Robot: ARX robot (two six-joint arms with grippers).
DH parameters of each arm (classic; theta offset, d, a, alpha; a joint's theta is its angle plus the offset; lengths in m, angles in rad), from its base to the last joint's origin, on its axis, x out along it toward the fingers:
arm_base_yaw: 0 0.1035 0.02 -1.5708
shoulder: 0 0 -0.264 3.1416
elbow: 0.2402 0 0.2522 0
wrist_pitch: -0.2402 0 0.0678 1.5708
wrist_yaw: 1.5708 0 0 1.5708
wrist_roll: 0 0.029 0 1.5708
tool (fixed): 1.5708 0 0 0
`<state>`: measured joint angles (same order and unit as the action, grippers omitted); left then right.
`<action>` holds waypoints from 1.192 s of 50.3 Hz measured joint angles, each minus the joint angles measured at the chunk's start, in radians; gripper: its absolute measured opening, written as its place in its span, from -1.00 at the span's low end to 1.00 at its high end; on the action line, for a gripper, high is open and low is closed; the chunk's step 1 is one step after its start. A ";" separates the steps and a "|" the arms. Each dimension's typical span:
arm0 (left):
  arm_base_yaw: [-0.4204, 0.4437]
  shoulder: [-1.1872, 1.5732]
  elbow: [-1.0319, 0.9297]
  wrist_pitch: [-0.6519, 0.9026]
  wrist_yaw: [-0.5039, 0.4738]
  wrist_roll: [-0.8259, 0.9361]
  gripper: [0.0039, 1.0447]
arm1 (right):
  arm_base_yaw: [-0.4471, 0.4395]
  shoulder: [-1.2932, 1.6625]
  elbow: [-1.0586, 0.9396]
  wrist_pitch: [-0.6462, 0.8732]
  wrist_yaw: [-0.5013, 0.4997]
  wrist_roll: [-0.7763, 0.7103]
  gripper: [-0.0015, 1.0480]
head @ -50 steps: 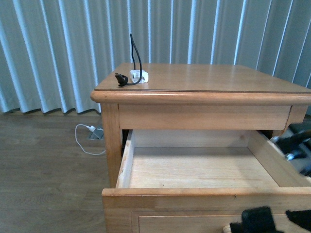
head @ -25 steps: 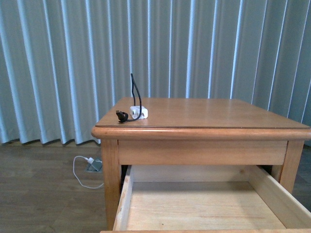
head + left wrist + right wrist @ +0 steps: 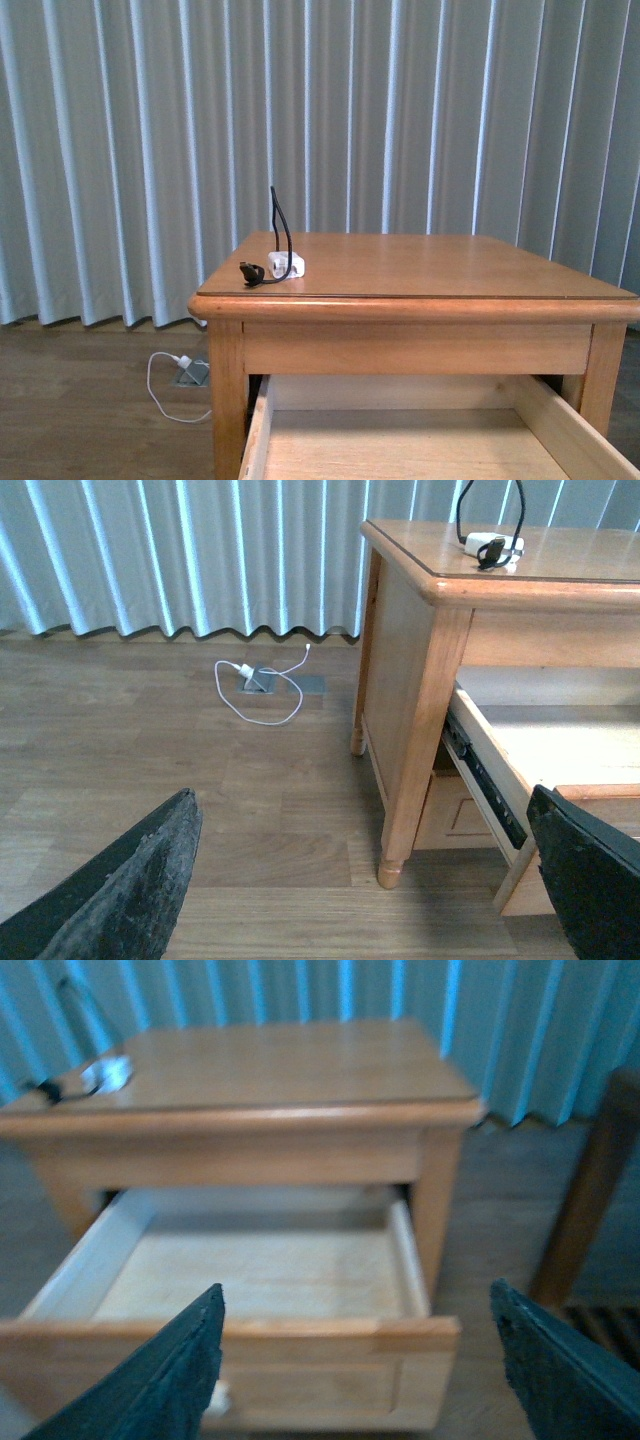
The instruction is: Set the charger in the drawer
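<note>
Charger [image 3: 285, 265] lies by the nightstand's [image 3: 430, 268] front-left corner, cable looping upward, above the open drawer [image 3: 254, 432]. Left pincer [image 3: 365, 798] and right pincer [image 3: 355, 1290] both gape empty. The left seems nearer, lower down on that side.

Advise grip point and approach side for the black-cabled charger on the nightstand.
I'd grip the charger by its white block, coming down from above on its right: it lies flat on the nightstand top, while the stiff cable rises over it and the connector rests at its left.
</note>
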<state>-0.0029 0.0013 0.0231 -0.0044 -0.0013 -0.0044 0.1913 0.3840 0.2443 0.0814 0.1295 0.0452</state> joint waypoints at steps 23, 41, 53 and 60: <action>0.000 0.000 0.000 0.000 0.001 0.000 0.89 | -0.187 -0.110 -0.120 0.063 -0.127 -0.042 0.63; 0.000 0.000 0.000 0.000 0.001 0.000 0.89 | -0.188 -0.110 -0.120 0.063 -0.127 -0.042 0.83; 0.000 0.000 0.000 0.000 0.001 0.000 0.89 | -0.188 -0.110 -0.120 0.063 -0.127 -0.042 0.83; 0.000 0.000 0.000 0.000 0.001 0.000 0.89 | -0.188 -0.110 -0.120 0.063 -0.127 -0.042 0.83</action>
<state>-0.0029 0.0013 0.0231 -0.0044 -0.0006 -0.0044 0.0032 0.2741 0.1246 0.1448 0.0021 0.0036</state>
